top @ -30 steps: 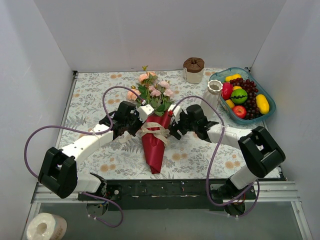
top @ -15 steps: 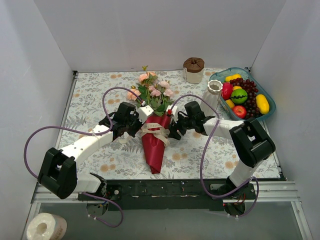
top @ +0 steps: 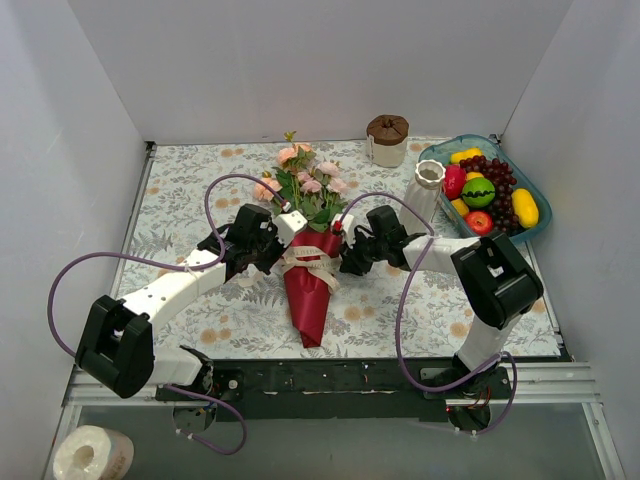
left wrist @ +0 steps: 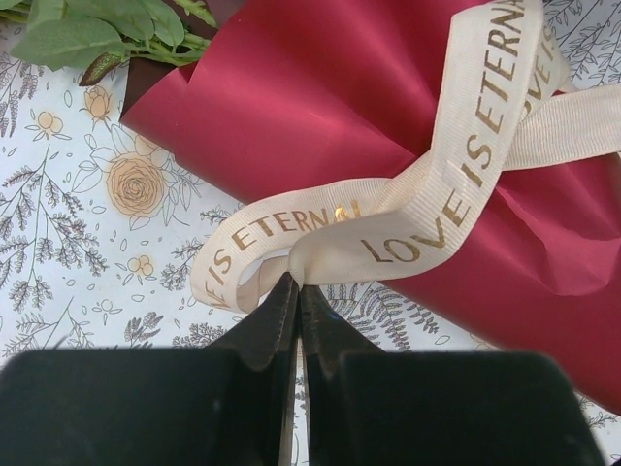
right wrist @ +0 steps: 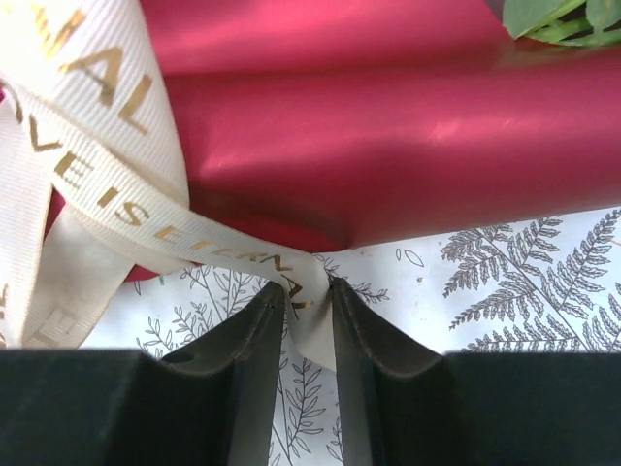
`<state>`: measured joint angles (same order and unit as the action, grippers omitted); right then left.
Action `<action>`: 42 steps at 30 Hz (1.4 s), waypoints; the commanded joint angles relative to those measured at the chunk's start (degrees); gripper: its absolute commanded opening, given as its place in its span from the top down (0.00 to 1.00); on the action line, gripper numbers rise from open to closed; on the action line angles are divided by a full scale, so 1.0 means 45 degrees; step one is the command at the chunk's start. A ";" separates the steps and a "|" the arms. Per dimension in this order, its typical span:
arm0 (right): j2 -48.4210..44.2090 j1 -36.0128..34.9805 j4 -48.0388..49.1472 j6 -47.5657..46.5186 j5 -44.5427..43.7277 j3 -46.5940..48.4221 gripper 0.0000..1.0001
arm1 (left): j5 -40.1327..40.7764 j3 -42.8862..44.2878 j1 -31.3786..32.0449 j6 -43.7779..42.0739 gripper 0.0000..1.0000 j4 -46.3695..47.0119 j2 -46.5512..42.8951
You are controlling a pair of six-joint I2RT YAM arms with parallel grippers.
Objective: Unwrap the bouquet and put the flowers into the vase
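Observation:
The bouquet (top: 310, 285) lies on the floral table mat, its dark red paper cone pointing toward me. The pink and peach flowers (top: 305, 183) fan out at its far end. A cream ribbon (top: 312, 262) with gold lettering ties the cone. My left gripper (top: 283, 262) is at the cone's left side. In the left wrist view it (left wrist: 297, 283) is shut on a fold of the ribbon (left wrist: 466, 165). My right gripper (top: 341, 267) is at the cone's right side. Its jaws (right wrist: 307, 288) stand a little apart, with a ribbon tail (right wrist: 309, 301) between them. The white ribbed vase (top: 428, 190) stands upright to the right.
A cream jar with a brown lid (top: 387, 140) stands at the back. A teal basket (top: 546, 222) of plastic fruit sits at the back right, just beyond the vase. White walls close in three sides. A paper roll (top: 92, 455) lies below the table at the near left.
My right gripper has moved down at the cone's side and its jaws have narrowed around the ribbon tail. The left gripper and the bouquet have stayed put.

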<state>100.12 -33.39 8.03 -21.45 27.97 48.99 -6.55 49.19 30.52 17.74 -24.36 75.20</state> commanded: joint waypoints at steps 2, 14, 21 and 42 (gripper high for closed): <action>0.0076 0.0017 0.0793 0.0353 -0.0628 0.0187 0.86 | 0.0126 -0.0208 -0.0064 -0.0172 1.00 0.0140 -0.0773; -0.2595 -0.0061 0.1066 0.2226 -0.1194 -0.1197 0.99 | 0.0010 0.0026 -0.0201 -0.0094 1.00 -0.0094 -0.1203; -0.6092 -0.0256 -0.0394 0.3555 -0.2112 -0.2195 0.99 | -0.0205 0.0572 -0.1135 0.0004 1.00 -0.0192 -0.1691; -1.1330 -0.0315 -0.5454 0.5488 -0.8846 -0.1552 0.99 | 0.3382 0.0671 -0.5765 -0.0328 1.00 -0.0721 -0.3899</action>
<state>50.04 -34.81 -9.72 -0.08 0.36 38.76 -2.37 53.56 6.81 16.80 -27.46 57.60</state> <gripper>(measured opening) 0.024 0.010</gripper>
